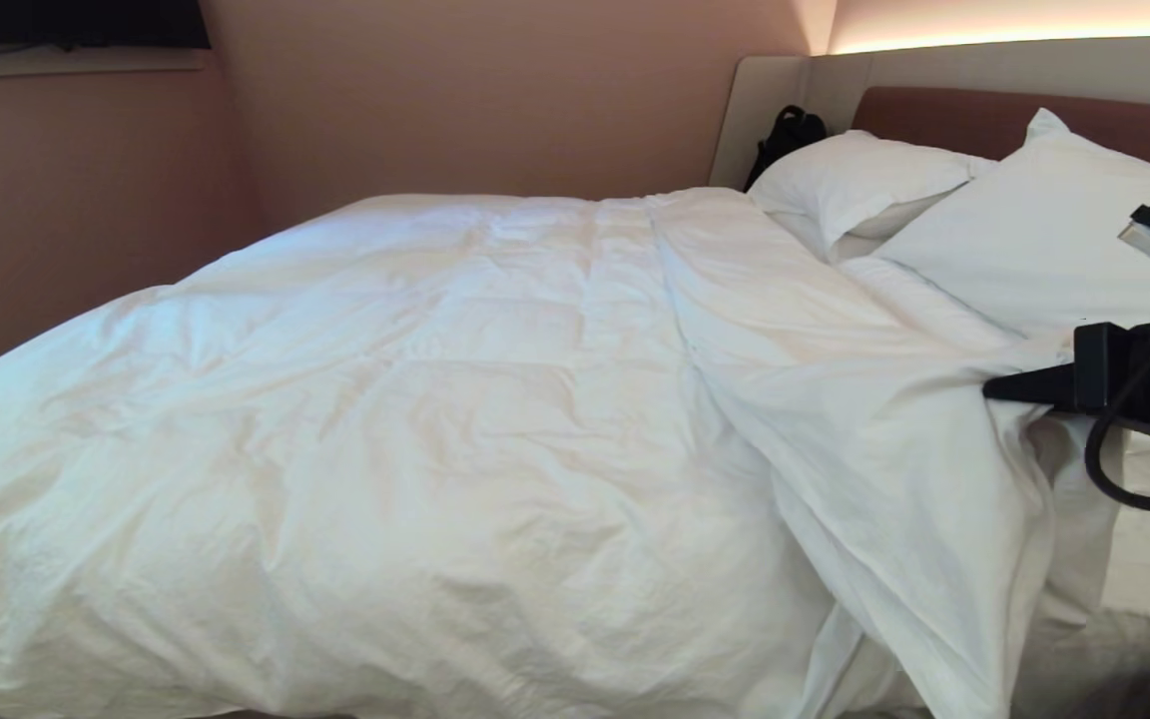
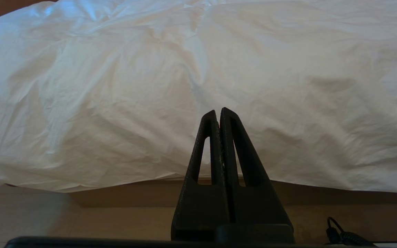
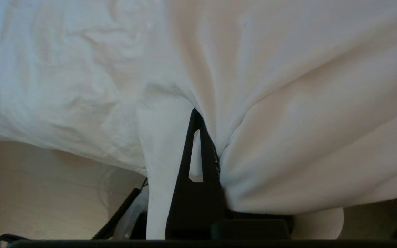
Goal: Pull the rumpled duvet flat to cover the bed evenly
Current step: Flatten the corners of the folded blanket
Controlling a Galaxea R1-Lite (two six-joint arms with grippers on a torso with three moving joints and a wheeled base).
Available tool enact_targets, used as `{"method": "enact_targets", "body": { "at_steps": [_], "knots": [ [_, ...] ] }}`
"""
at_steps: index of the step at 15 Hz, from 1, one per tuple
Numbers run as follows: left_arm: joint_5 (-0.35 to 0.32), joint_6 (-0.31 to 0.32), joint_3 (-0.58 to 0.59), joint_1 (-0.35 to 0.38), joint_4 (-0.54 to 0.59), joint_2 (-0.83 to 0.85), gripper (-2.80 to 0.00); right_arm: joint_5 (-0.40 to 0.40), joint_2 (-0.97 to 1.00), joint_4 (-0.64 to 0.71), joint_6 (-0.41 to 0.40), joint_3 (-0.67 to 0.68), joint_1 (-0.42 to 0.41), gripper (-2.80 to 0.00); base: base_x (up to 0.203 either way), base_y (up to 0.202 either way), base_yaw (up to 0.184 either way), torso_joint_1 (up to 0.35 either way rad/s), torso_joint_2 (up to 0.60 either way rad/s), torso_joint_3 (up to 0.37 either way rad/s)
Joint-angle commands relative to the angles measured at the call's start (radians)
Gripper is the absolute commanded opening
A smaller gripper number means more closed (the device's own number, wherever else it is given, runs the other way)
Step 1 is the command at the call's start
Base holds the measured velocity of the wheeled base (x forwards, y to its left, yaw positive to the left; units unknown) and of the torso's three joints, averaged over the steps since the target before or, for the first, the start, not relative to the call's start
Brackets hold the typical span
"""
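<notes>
While the left pincer (image 2: 219, 113) hangs parked below the bed's near edge with its fingers pressed together on nothing, the right pincer (image 1: 999, 391) works at the near right side of the bed (image 1: 1149, 569), clamped tight on a fold of the duvet (image 1: 415, 429). The duvet covers most of the bed and spills over its near edge, but toward the head end its top edge runs aslant, and a long flap is drawn out to the right pincer, leaving bare sheet by the near right corner. Farther off, two pillows (image 1: 1024, 230) lean at the headboard (image 1: 994, 115), with a black bag (image 1: 785, 135) at the far head corner.

By its look the duvet is soft, puffy and light for its bulk; it should follow a pull but bunch rather than slide flat, and the cotton cover may shift over the filling. A hold on the hem or a corner would likely carry the whole thickness better than a pinch of loose cover mid-panel.

Only the right wrist view shows the cloth gathered between the fingers (image 3: 193, 137), with pleats fanning away from them. Only the head view shows the aslant lie over the bed. Only the left wrist view shows the duvet's hem overhanging the brown base (image 2: 184, 193).
</notes>
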Motion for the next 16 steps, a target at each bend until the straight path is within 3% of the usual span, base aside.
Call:
{"method": "enact_targets", "body": {
  "at_steps": [1,7,9,13,16],
  "knots": [
    [0.0,0.0,0.0,0.0,0.0,0.0,-2.8,-0.003,0.008,0.002,-0.001,0.041,0.046,-2.8,0.0,0.0,0.0,0.0,0.0,0.0],
    [0.0,0.0,0.0,0.0,0.0,0.0,-2.8,0.014,0.112,-0.007,0.0,0.073,0.084,-2.8,0.0,0.0,0.0,0.0,0.0,0.0],
    [0.0,0.0,0.0,0.0,0.0,0.0,-2.8,0.02,0.131,-0.077,0.015,0.073,0.097,-2.8,0.0,0.0,0.0,0.0,0.0,0.0],
    [0.0,0.0,0.0,0.0,0.0,0.0,-2.8,0.062,0.167,-0.204,0.166,0.053,0.103,-2.8,0.0,0.0,0.0,0.0,0.0,0.0],
    [0.0,0.0,0.0,0.0,0.0,0.0,-2.8,0.076,0.161,-0.241,0.228,0.03,0.098,-2.8,0.0,0.0,0.0,0.0,0.0,0.0]
  ]
}}
